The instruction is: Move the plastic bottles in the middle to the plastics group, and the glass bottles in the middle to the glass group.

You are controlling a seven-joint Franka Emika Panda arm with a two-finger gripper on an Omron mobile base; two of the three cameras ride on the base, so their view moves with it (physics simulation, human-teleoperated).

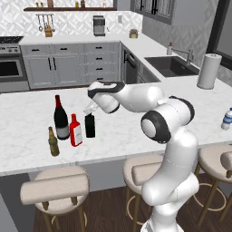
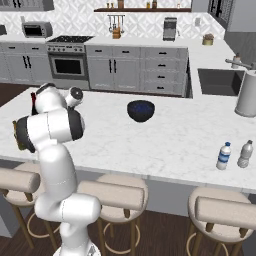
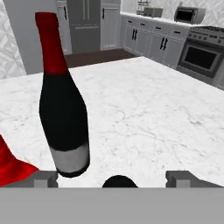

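Note:
On the counter's left stand a tall dark wine bottle with a red foil neck, a small olive-brown beer bottle, a flat red bottle and a short black bottle, close together and upright. My gripper hangs open just above the black bottle. In the hand view its fingertips stand wide on either side of the black bottle's top, clear of it, with the wine bottle behind. A small blue-labelled plastic bottle stands beside a clear bottle at the far right.
A dark blue bowl sits mid-counter. A paper towel roll and the sink lie at the back right. Padded stools line the counter's near edge. Bare marble stretches between the bowl and the plastic bottles.

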